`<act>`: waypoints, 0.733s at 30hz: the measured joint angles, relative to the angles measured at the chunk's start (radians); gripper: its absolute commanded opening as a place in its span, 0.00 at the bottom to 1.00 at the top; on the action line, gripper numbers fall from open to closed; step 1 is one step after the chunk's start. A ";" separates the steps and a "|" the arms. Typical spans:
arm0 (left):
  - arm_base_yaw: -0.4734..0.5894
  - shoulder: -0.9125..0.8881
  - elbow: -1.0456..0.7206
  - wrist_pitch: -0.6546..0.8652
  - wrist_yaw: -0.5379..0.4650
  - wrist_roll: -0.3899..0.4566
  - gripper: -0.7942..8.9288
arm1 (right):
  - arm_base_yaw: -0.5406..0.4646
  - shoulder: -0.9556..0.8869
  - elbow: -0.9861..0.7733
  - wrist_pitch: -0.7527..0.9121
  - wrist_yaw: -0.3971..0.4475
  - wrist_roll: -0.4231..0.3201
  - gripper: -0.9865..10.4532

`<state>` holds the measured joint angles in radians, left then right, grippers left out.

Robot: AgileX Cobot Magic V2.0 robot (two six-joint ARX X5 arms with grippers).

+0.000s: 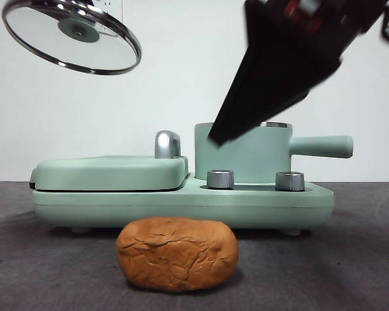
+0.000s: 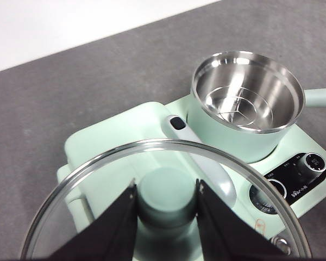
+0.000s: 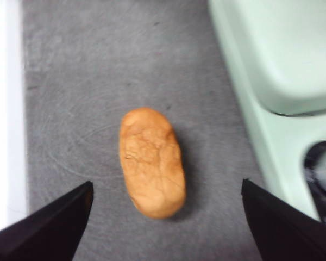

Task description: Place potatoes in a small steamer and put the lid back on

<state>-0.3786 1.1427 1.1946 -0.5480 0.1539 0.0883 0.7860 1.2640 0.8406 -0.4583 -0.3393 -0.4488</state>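
Dark grey felt-like surface (image 1: pixel 363 272) ran back to a white wall. A mint-green cooker base (image 1: pixel 181 207) sat directly on it, on small feet. The potato (image 1: pixel 177 253), orange-brown with cracked skin, lay on the surface just in front of the cooker base, apart from it, roughly opposite the base's middle, casting a soft shadow. From the right wrist view the potato (image 3: pixel 151 162) lay lengthwise along the base's front edge (image 3: pixel 244 125), with grey surface (image 3: pixel 87 81) bare between them. Left wrist view showed the surface (image 2: pixel 98 81) beyond the base (image 2: pixel 125 125), reaching the wall.
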 measured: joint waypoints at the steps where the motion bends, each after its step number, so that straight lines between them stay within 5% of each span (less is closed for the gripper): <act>1: 0.002 -0.005 0.000 0.000 0.000 0.000 0.10 | 0.008 0.023 0.000 0.010 0.000 0.000 0.47; 14: 0.002 -0.011 0.000 -0.002 0.000 -0.004 0.10 | 0.066 0.276 0.000 0.135 0.002 -0.002 0.46; 18: 0.002 -0.011 0.000 -0.002 -0.002 -0.004 0.10 | 0.067 0.326 0.000 0.141 0.039 0.001 0.33; 22: 0.002 -0.011 0.000 -0.002 -0.002 -0.005 0.10 | 0.063 0.301 0.000 0.126 0.053 0.035 0.32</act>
<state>-0.3771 1.1316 1.1942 -0.5499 0.1520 0.0837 0.8490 1.5646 0.8406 -0.3328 -0.2867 -0.4141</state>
